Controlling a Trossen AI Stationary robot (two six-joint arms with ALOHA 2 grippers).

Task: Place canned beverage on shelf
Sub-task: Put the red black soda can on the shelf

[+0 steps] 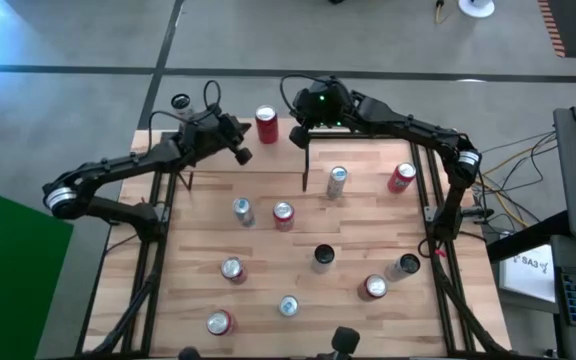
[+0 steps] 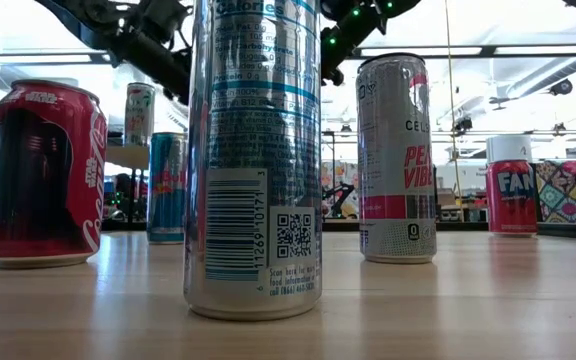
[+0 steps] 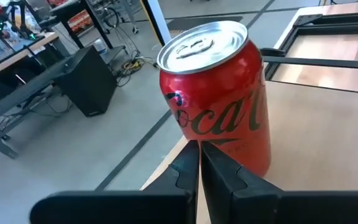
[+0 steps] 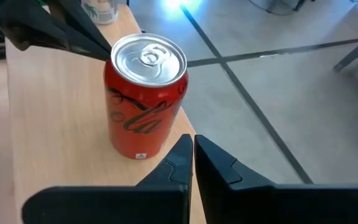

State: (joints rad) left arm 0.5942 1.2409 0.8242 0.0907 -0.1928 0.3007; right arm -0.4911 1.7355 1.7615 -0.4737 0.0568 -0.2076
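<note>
The red can [image 1: 266, 125] is seen upright on the shelf [image 1: 368, 152] at the desk's far edge, flanked by the closed, empty left gripper [image 1: 243, 155] and right gripper [image 1: 298, 135]

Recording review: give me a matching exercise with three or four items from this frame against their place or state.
Items:
1. red cola can
2. left gripper
3. right gripper
4. black can

Places or states:
A. shut, on the cola can's right in the high view
B. upright near the middle of the table
C. shut, on the cola can's left in the high view
D. upright at the far edge, between both grippers

Pairs: 1-D, 2-C, 3-A, 4-B
</note>
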